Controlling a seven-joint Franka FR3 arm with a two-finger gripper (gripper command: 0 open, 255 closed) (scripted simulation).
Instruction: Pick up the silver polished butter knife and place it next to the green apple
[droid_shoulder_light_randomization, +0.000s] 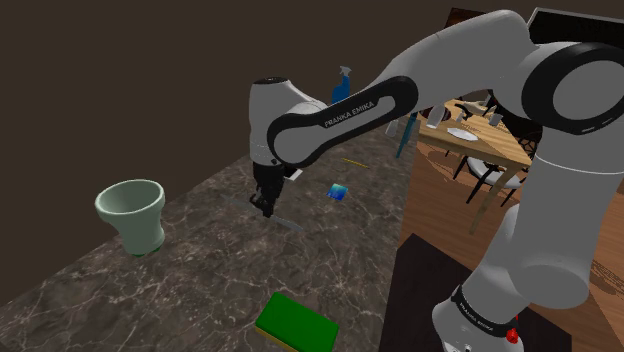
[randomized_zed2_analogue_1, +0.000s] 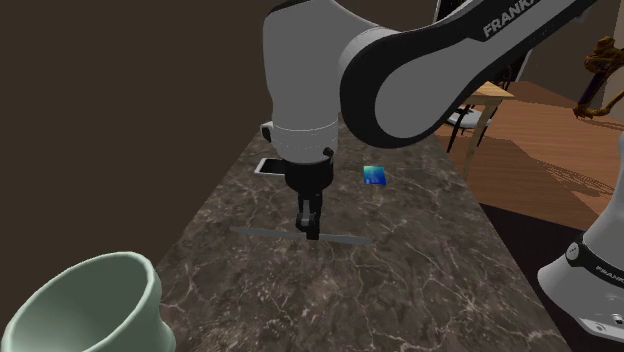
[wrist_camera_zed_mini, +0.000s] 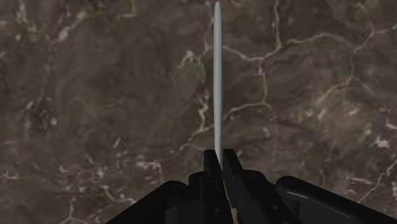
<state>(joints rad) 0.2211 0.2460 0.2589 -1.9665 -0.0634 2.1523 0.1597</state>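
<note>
The butter knife (wrist_camera_zed_mini: 217, 83) is a thin grey blade lying along the dark marble counter (droid_shoulder_light_randomization: 200, 280). My gripper (wrist_camera_zed_mini: 221, 162) is shut on it near its middle, with both fingers pressed against its sides. From the shoulder view, the gripper (droid_shoulder_light_randomization: 265, 210) points straight down, and the knife (droid_shoulder_light_randomization: 288, 224) sticks out on either side of it. In the second exterior view, the knife (randomized_zed2_analogue_1: 345, 238) lies level at the gripper's (randomized_zed2_analogue_1: 312, 232) tips, at or just above the counter. I cannot tell whether it still touches the stone.
A pale green bowl (droid_shoulder_light_randomization: 133, 212) stands at the shoulder view's left. A green block (droid_shoulder_light_randomization: 295, 325) lies at the near edge and a small blue object (droid_shoulder_light_randomization: 338, 191) beyond the gripper. Further back are a blue spray bottle (droid_shoulder_light_randomization: 342, 82) and a thin yellow stick (droid_shoulder_light_randomization: 352, 161).
</note>
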